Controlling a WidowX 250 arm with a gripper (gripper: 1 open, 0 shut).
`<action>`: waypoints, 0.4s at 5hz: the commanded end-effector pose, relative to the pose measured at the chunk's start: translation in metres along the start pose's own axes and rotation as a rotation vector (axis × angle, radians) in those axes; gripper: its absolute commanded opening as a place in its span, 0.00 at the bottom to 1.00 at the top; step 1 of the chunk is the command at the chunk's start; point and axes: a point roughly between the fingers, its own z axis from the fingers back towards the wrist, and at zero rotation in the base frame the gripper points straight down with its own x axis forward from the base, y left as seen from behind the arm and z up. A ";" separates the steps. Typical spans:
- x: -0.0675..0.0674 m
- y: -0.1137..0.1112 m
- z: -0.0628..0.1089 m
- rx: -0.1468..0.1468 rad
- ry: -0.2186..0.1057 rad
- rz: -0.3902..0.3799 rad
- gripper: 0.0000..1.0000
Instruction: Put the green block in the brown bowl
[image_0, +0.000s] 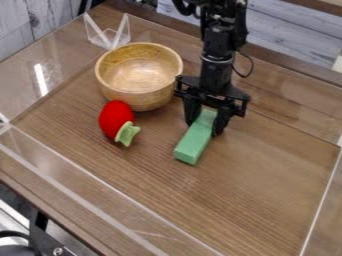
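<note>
Grasp step: black two-fingered metal tool seemingly pinching long light-green rectangular block right below it; next, lift toward round light-brown wooden bowl beside tool.

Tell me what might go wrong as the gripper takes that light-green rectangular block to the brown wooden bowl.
The black gripper meets the light-green rectangular block near one end, so the long free end could swing or slip. That end might also catch the thick rim of the brown wooden bowl.
</note>
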 end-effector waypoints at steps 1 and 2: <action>0.008 -0.007 0.046 -0.022 -0.087 -0.023 0.00; 0.015 -0.018 0.076 -0.040 -0.126 -0.072 0.00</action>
